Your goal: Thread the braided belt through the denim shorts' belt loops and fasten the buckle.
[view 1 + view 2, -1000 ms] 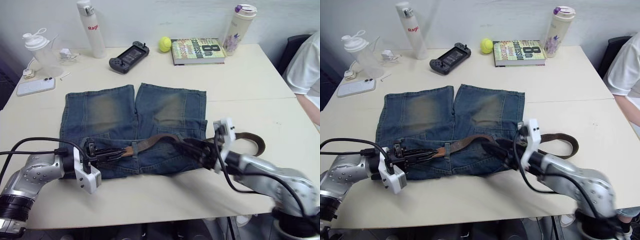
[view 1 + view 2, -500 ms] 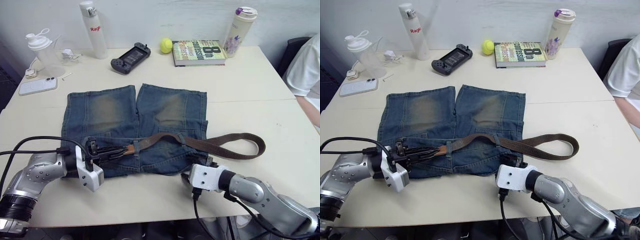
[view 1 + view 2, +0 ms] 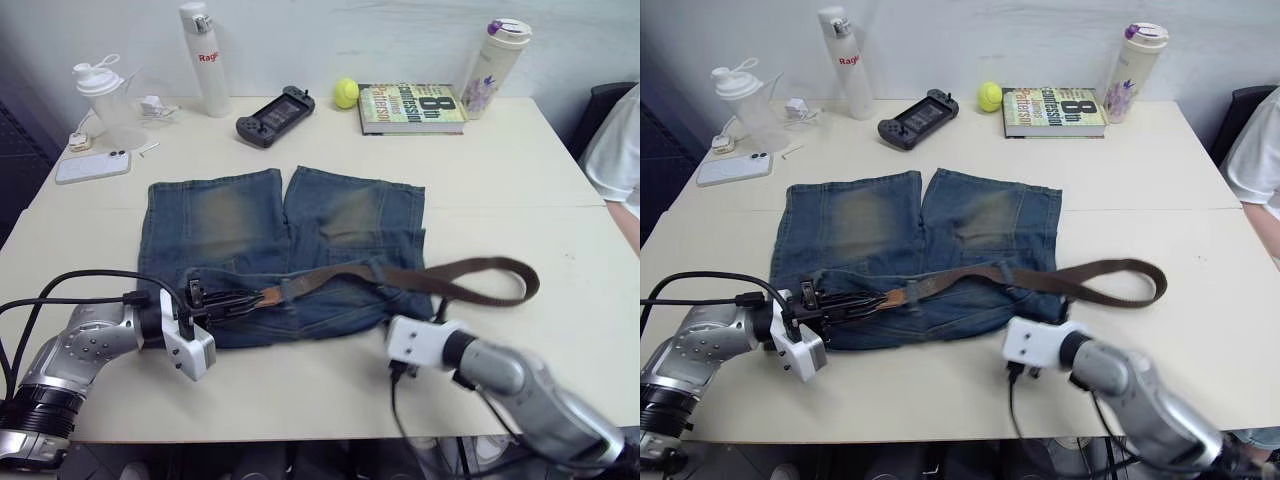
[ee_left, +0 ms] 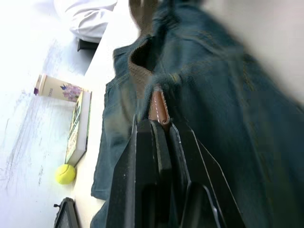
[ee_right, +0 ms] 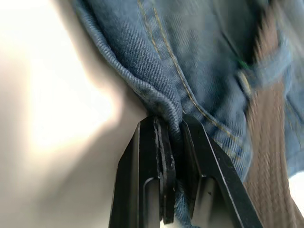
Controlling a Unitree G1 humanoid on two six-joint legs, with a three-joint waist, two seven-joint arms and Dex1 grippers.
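While the left claw [image 3: 222, 305] is clamped on the tan leather tip of the long brown braided belt [image 3: 440, 276], at the waistband of the blue denim shorts with faded tan patches [image 3: 230, 215], the right claw [image 5: 173, 137] is pinched shut on the folded denim edge of the shorts at the waistband corner on the robot's right. The belt runs from that tip across the waistband, passing under at least 1 small blue denim belt loop [image 3: 378, 272], then trails off the shorts to the right in a loose curl on the cream table [image 3: 500, 170]; its far end doubles back there, and I cannot make out the buckle.

Both pieces look soft and light. The belt should bend freely and push poorly, so pulling it by the tip is the better hold, with the stiffer leather end giving firm purchase. The denim is limp and likely to bunch and drag, so pinning the waistband near the next loop seems wise.

Beyond the shorts, at the table's far edge, stand a clear shaker bottle [image 3: 100, 95], a white phone [image 3: 93, 166], a tall white bottle [image 3: 205, 55], a black handheld game console [image 3: 275, 114], a yellow tennis ball [image 3: 346, 93], a green book [image 3: 412, 106] and a flowered tumbler [image 3: 500, 60]. All sit well apart from the work; nothing blocks the belt's path. A person's white sleeve [image 3: 615, 140] shows at the right edge.
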